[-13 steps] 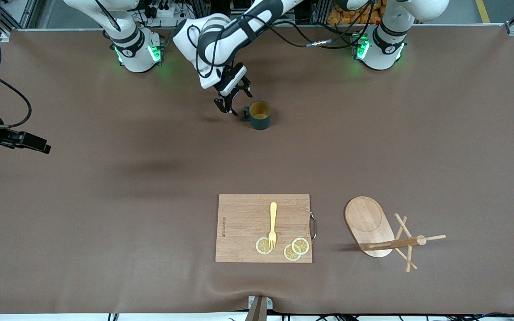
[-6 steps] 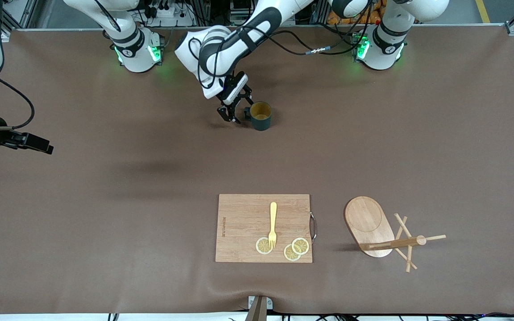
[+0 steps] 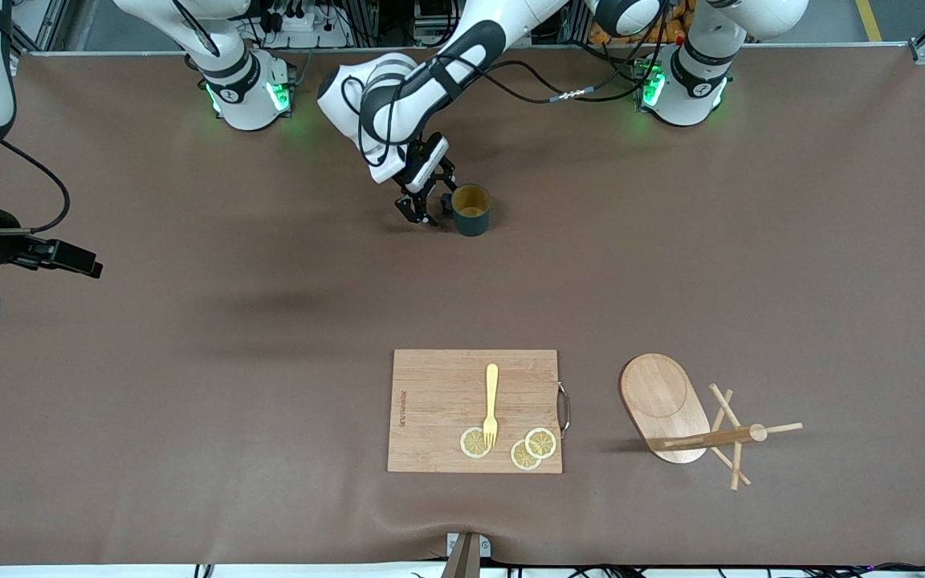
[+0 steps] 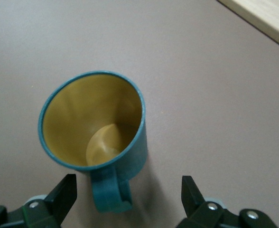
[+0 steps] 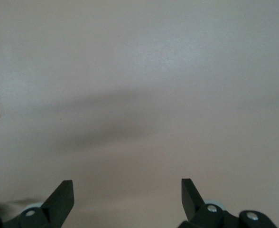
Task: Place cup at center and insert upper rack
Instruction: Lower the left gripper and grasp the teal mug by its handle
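Brown table (image 3: 189, 401): left tool (image 3: 429, 205) released astride cup (image 3: 470, 210) handle; right tool (image 5: 125, 202) released; cutting board (image 3: 438, 401) near.

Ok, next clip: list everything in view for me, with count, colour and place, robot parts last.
cup: 1, dark teal with a mustard-yellow inside, upright on the table near the robots' bases
upper rack: 1, light wood, standing upright, toward the left arm's end, nearer to the front camera than the cup
cutting board: 1, light wood with a metal handle, beside the rack
fork: 1, yellow, on the board
lemon slices: 3, yellow, on the board, one under the fork's tines
table: 1, brown cover
left end effector: 1, black, open, astride the cup's handle
right end effector: 1, black, open, waiting above bare table at the right arm's end
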